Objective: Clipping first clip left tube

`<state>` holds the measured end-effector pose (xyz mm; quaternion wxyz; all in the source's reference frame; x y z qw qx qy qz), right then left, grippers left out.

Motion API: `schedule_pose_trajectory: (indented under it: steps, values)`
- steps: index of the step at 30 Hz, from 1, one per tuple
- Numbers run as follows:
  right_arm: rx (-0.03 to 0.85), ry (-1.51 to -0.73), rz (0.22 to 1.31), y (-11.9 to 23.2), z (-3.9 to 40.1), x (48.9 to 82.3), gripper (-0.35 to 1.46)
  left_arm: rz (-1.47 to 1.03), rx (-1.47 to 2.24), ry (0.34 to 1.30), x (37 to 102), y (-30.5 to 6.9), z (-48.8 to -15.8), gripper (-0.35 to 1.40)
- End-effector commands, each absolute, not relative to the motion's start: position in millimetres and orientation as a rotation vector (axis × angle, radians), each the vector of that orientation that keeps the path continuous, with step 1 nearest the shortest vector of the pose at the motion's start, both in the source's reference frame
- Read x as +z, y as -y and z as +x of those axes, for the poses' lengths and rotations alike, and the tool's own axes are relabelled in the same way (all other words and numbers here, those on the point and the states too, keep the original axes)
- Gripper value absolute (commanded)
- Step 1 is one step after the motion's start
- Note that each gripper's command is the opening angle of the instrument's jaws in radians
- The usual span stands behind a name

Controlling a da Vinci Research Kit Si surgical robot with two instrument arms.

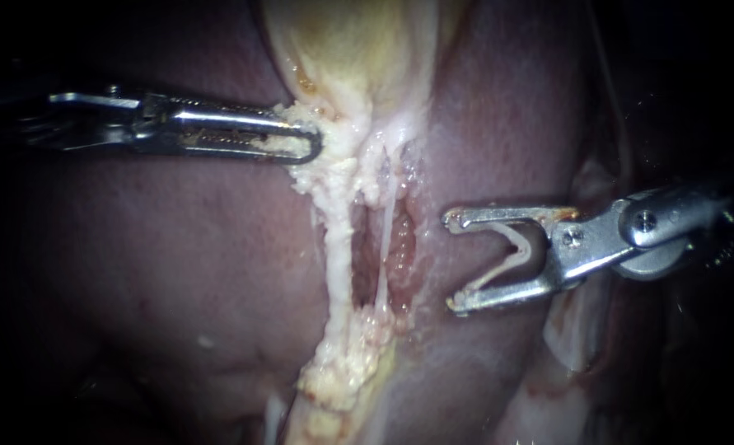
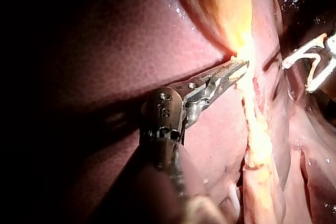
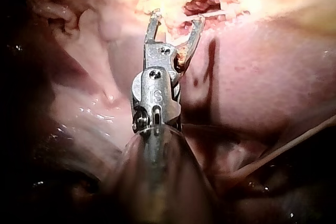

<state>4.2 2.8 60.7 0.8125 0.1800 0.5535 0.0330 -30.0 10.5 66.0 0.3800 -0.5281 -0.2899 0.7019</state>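
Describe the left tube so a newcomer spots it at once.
Start at the yellowish gallbladder lying on the dark red liver; two strands run down from its narrow end. The left tube is the one nearer my left instrument: thick, lumpy and creamy white, whereas the other strand is thin and glassy.

Glossy metal on left instrument (image 1: 307, 145) and right instrument (image 1: 457, 262); smooth pale clip (image 1: 511, 247); wet liver (image 1: 177, 272), crumbly tissue (image 1: 334, 177) beside it.
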Motion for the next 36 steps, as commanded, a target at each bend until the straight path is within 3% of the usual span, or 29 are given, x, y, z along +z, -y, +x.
schedule_pose_trajectory:
  steps: [1,13,23,36]
  values:
    - [0.070,-1.182,0.385,-2.7,4.3,60.7,0.50,-1.350,1.792,0.745,65.4,-10.6,-29.6,-0.35]
    - [0.064,-1.185,0.395,-2.5,4.5,60.5,0.50,-1.387,1.761,0.722,58.3,-13.5,-24.3,-0.35]
    - [0.018,-1.201,0.437,-1.0,8.6,62.1,0.50,-1.390,1.766,0.713,58.7,-13.3,-24.7,-0.35]
    - [0.030,-1.204,0.462,1.2,15.8,66.0,0.50,-1.390,1.766,0.714,58.7,-13.4,-24.7,-0.35]
